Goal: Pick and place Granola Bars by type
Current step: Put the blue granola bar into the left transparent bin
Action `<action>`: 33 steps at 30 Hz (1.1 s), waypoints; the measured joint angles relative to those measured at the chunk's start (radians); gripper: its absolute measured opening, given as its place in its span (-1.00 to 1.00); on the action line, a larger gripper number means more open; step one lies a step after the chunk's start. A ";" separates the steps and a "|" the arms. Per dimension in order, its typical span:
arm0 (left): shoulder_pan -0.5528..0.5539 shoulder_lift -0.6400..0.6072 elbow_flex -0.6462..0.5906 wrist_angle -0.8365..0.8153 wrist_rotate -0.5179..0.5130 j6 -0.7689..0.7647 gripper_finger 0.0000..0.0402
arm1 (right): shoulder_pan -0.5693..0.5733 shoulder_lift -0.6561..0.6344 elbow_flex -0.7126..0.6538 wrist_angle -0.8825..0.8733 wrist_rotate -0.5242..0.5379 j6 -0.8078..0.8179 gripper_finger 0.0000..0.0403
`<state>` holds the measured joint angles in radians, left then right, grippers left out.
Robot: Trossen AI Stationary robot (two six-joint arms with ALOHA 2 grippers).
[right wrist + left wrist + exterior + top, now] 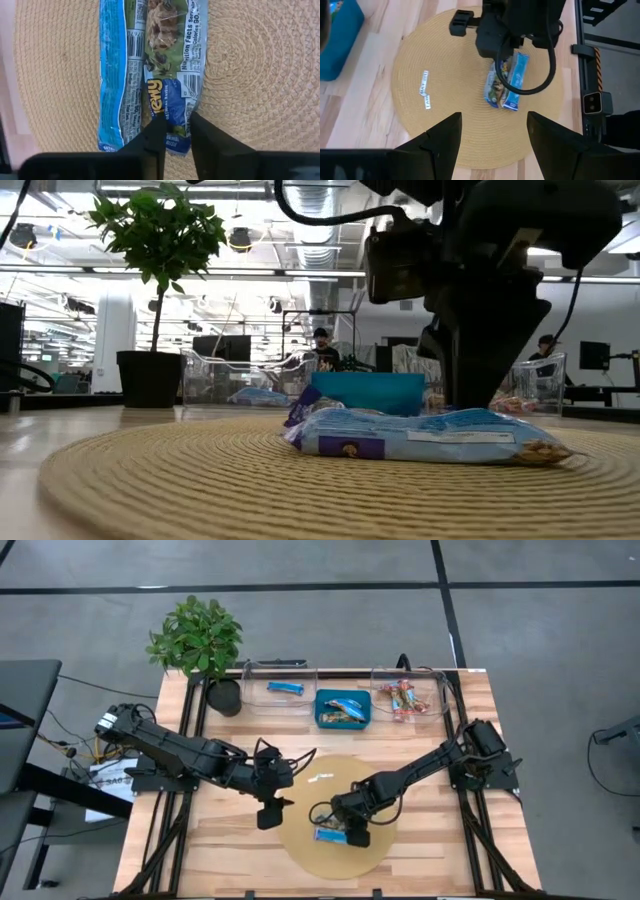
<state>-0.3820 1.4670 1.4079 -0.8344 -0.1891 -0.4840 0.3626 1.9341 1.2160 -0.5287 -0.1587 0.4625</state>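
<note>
shiny wrappers are what i am dealing with here. two granola bars [150,70] are lying side by side, touching, on the round woven mat [300,780] near the front of the table. one is bright blue, one is blue with green and a picture of oats.

my right gripper [174,131] is hanging right over the end of the blue and green bar, fingers narrow with only a small gap between them. i cannot tell if they are pinching the wrapper end yet. my left gripper [492,131] is waiting part open above the mat's edge, holding nothing.

i am guessing these bars are light, a bit bendy and slippery, and the crinkly ends may slide out. taking hold across the middle looks safer than the flat end.

in the low view my arm is hiding part of the right clear bin. i am seeing a blue bar in one clear bin [280,688], red ones in another [405,698], and some in the teal tray [343,708], but small details are hard to make out.
</note>
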 joint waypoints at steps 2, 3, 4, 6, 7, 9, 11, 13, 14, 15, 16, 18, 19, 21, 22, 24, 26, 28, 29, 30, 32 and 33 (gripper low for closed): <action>0.000 0.000 0.000 -0.003 -0.001 0.000 0.08 | 0.000 0.002 0.000 0.007 -0.001 0.000 -0.78; 0.000 0.000 0.000 -0.002 -0.001 0.000 0.08 | 0.000 0.001 0.000 0.007 -0.003 0.000 -0.81; 0.000 0.000 0.000 -0.002 -0.003 0.000 0.08 | -0.004 -0.004 -0.001 0.005 -0.004 0.000 -0.83; 0.000 0.000 0.000 -0.002 -0.017 -0.002 0.08 | -0.008 -0.011 -0.003 0.000 -0.013 0.004 -0.88; 0.000 0.000 0.000 -0.001 -0.033 -0.005 0.08 | -0.015 -0.017 -0.003 -0.003 -0.023 0.006 -0.90; 0.000 0.000 0.000 -0.001 -0.073 -0.025 0.08 | -0.025 -0.043 0.001 -0.022 -0.030 0.017 -0.91; 0.000 0.000 0.000 0.011 -0.125 -0.053 0.08 | -0.044 -0.079 0.011 -0.013 -0.029 0.041 -0.90; 0.005 0.000 0.000 0.027 -0.169 -0.081 0.08 | -0.068 -0.131 0.012 -0.012 -0.024 0.071 -0.89; 0.005 0.000 0.000 0.036 -0.191 -0.096 0.08 | -0.082 -0.158 0.012 -0.009 -0.015 0.088 -0.89; 0.008 -0.001 0.000 0.043 -0.213 -0.109 0.08 | -0.097 -0.185 0.013 -0.011 0.000 0.109 -0.89; 0.010 -0.002 0.000 0.050 -0.238 -0.124 0.08 | -0.111 -0.215 0.013 -0.019 0.019 0.126 -0.90; 0.017 -0.007 0.000 0.069 -0.297 -0.159 0.08 | -0.145 -0.280 0.013 -0.027 0.059 0.168 -0.91; 0.019 -0.012 0.000 0.071 -0.328 -0.175 0.08 | -0.163 -0.313 0.013 -0.035 0.083 0.189 -0.91; 0.029 -0.021 0.001 0.089 -0.400 -0.211 0.08 | -0.203 -0.372 0.013 -0.063 0.127 0.224 -0.90; 0.032 -0.026 0.001 0.093 -0.440 -0.231 0.08 | -0.224 -0.397 0.013 -0.069 0.151 0.243 -0.89; 0.044 -0.039 0.001 0.095 -0.518 -0.266 0.08 | -0.265 -0.448 0.013 -0.084 0.192 0.265 -0.87; 0.056 -0.055 0.001 0.102 -0.579 -0.298 0.08 | -0.306 -0.495 0.013 -0.080 0.217 0.271 -0.86; 0.083 -0.068 0.001 0.122 -0.623 -0.346 0.08 | -0.339 -0.532 0.014 -0.058 0.237 0.271 -0.87; 0.097 -0.074 0.001 0.139 -0.640 -0.387 0.08 | -0.357 -0.549 0.013 -0.054 0.242 0.268 -0.88; 0.115 -0.076 0.001 0.153 -0.651 -0.434 0.08 | -0.373 -0.564 0.013 -0.048 0.244 0.260 -0.89; 0.161 -0.077 0.001 0.198 -0.639 -0.490 0.10 | -0.400 -0.589 0.013 0.004 0.244 0.245 -0.91; 0.188 -0.077 0.001 0.219 -0.598 -0.494 0.12 | -0.413 -0.600 0.013 0.017 0.244 0.240 -0.91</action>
<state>-0.1942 1.3895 1.4094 -0.6155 -0.7870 -0.9779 -0.0502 1.3340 1.2293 -0.5120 0.0856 0.7027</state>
